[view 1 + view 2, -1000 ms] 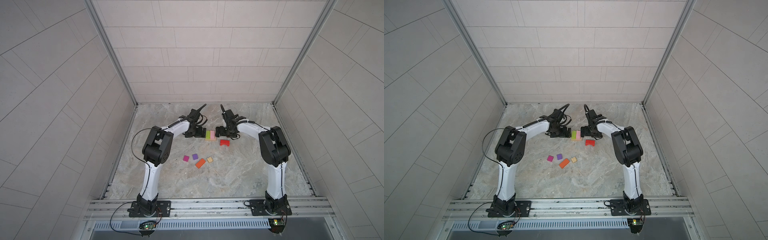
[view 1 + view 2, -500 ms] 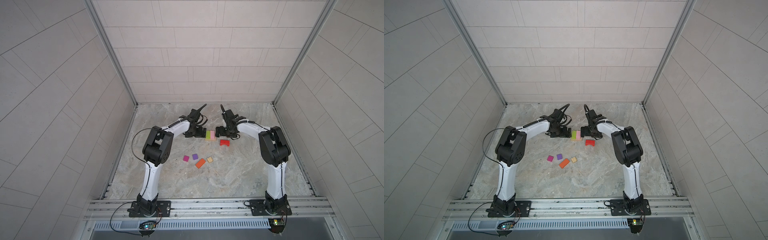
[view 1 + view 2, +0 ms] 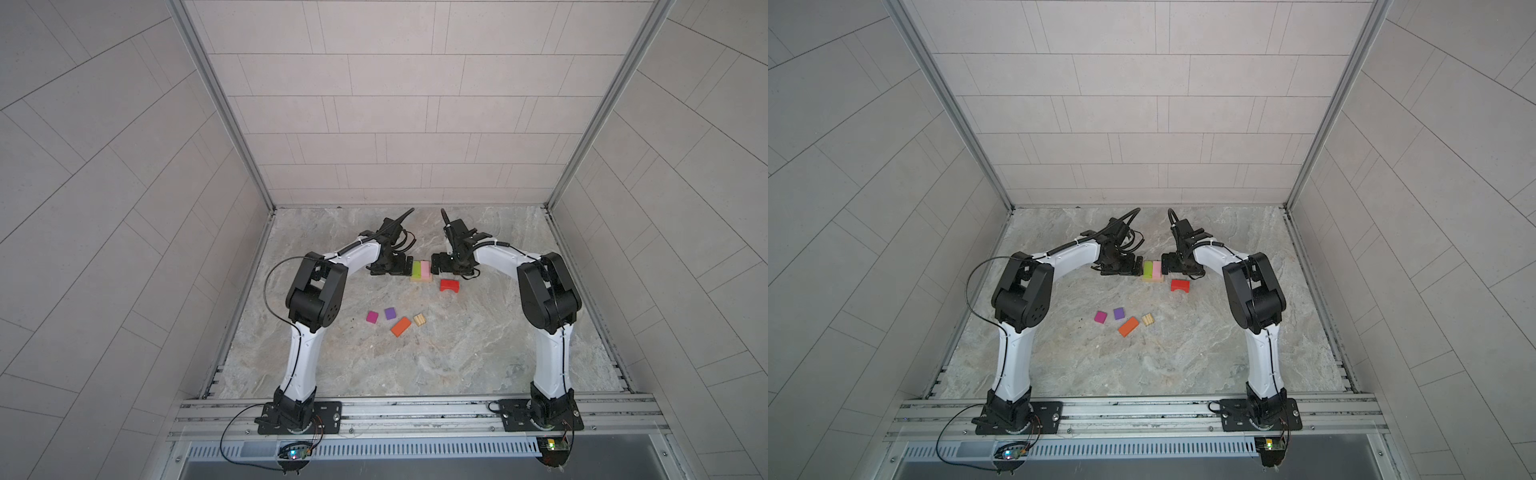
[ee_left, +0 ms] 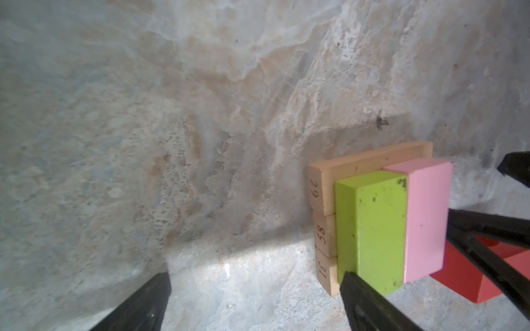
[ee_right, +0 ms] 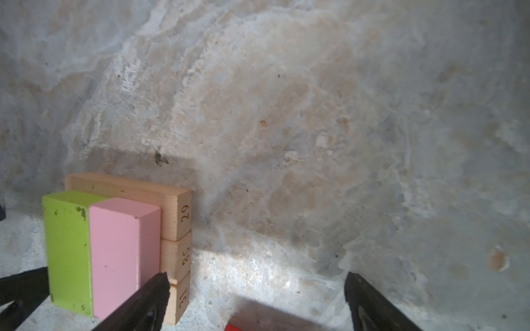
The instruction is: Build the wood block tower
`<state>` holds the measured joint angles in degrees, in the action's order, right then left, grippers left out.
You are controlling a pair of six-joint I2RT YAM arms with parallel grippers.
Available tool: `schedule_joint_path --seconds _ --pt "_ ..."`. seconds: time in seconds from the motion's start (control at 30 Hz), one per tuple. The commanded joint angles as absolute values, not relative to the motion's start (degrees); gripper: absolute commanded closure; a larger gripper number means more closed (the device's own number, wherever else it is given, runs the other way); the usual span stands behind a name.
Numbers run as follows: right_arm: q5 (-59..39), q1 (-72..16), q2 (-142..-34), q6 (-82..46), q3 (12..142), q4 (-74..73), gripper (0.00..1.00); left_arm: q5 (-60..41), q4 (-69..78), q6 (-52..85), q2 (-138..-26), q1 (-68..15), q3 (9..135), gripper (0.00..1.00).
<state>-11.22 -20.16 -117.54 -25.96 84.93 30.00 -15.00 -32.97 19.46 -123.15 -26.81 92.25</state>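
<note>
The tower stands at mid-table in both top views: three numbered tan bars (image 4: 321,195) lie side by side, with a green block (image 3: 416,269) and a pink block (image 3: 425,269) on them. My left gripper (image 3: 405,266) is open just left of the green block (image 4: 372,229), and its gap (image 4: 255,276) holds only bare table. The right gripper (image 3: 435,264) is open beside the pink block (image 5: 120,252), also empty (image 5: 257,276). A red arch (image 3: 449,285) lies just in front of it. Nearer the front lie a magenta cube (image 3: 372,317), purple cube (image 3: 390,313), orange rectangle (image 3: 401,326) and ridged tan piece (image 3: 419,319).
Tiled walls close in the marble table (image 3: 478,353) on three sides. A metal rail (image 3: 415,409) with both arm bases runs along the front edge. Both arms' elbows rise above the table to either side of the loose blocks.
</note>
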Motion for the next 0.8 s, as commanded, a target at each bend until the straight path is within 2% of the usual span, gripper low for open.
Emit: schedule_joint_path --seconds 0.0,0.77 --pt "-10.81 -20.44 -118.13 -26.39 85.00 30.76 0.04 -14.57 -34.36 19.34 -124.45 -27.16 93.34 0.00" --pt "-10.74 -20.43 -117.95 -26.46 85.08 31.03 0.04 -14.07 -35.16 19.34 -124.54 -27.29 93.96 0.00"
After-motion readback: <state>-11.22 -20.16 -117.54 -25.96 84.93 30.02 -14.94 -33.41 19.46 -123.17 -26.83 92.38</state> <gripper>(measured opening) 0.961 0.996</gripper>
